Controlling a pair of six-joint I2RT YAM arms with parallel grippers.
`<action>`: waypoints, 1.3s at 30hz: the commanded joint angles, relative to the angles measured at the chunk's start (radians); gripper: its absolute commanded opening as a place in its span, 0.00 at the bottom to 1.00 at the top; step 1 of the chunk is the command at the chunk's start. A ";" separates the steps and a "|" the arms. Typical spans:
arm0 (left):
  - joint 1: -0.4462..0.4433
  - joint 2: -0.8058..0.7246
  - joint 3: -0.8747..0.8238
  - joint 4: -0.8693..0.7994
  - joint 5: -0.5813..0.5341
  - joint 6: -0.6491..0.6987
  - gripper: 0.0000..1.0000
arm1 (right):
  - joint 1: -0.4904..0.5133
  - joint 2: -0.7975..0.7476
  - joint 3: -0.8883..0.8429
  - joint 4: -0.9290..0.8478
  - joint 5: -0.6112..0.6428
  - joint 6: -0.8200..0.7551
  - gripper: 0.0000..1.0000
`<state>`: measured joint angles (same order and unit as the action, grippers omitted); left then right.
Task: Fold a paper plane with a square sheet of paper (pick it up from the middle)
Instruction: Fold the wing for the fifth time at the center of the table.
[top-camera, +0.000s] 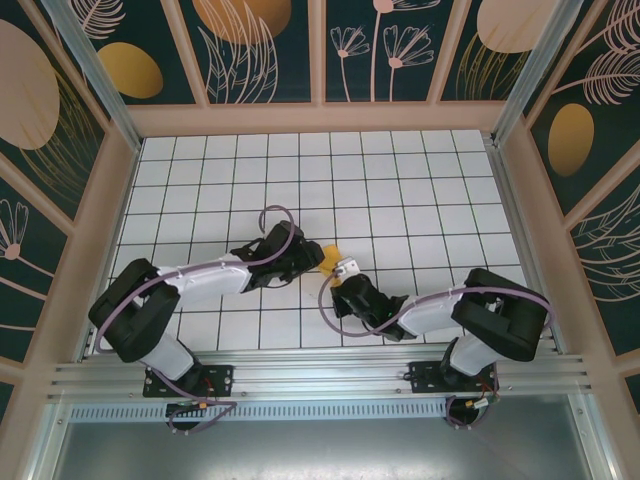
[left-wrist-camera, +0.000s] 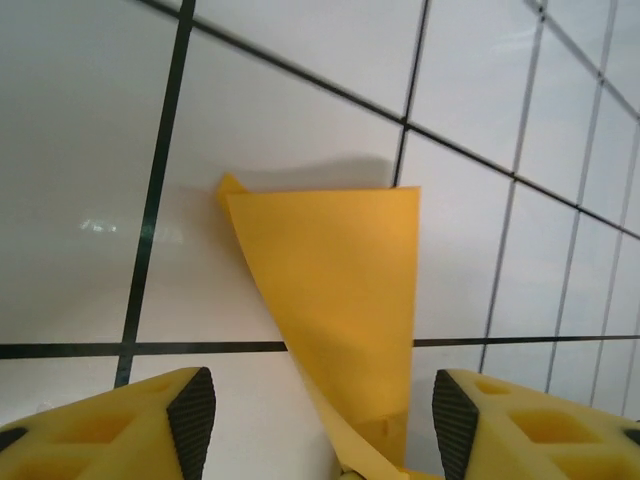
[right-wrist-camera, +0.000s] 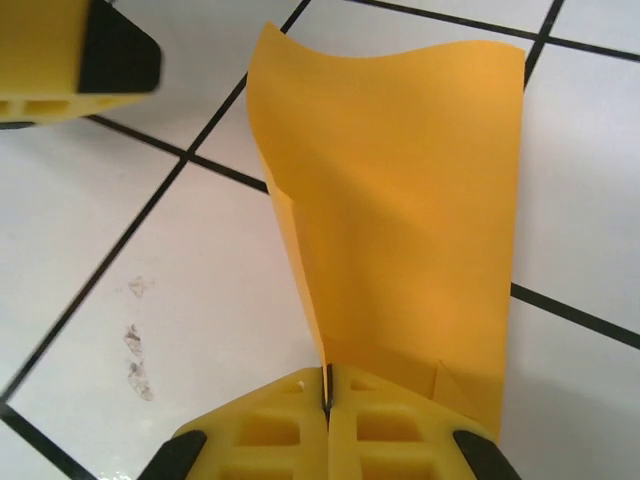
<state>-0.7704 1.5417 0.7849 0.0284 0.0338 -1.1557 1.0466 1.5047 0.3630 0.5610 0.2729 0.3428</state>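
Observation:
The square sheet of paper is orange-yellow and folded into a tapering, creased wedge that stands up off the white tiles at mid-table. My right gripper is shut on the narrow lower end of the folded paper. My left gripper is open, its black pads apart on either side of the paper without touching it. Seen from above, the left gripper and right gripper meet at the paper. I cannot tell whether it has the dart form of a paper plane.
The white grid-tiled table stretches away behind both grippers. Dark patterned walls close in the back and sides. One left finger shows at the top left of the right wrist view. Small smudges mark a tile.

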 joint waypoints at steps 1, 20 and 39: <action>0.006 -0.078 -0.031 -0.005 -0.058 0.012 0.63 | -0.062 -0.051 -0.052 0.174 -0.235 0.121 0.00; 0.005 -0.036 -0.127 0.317 0.162 0.027 0.41 | -0.242 0.131 -0.061 0.376 -0.535 0.413 0.00; 0.005 0.152 -0.062 0.458 0.264 0.040 0.39 | -0.307 0.160 -0.052 0.376 -0.633 0.498 0.00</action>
<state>-0.7704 1.6638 0.6926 0.4301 0.2810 -1.1324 0.7471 1.6527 0.2901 0.9104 -0.3275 0.8261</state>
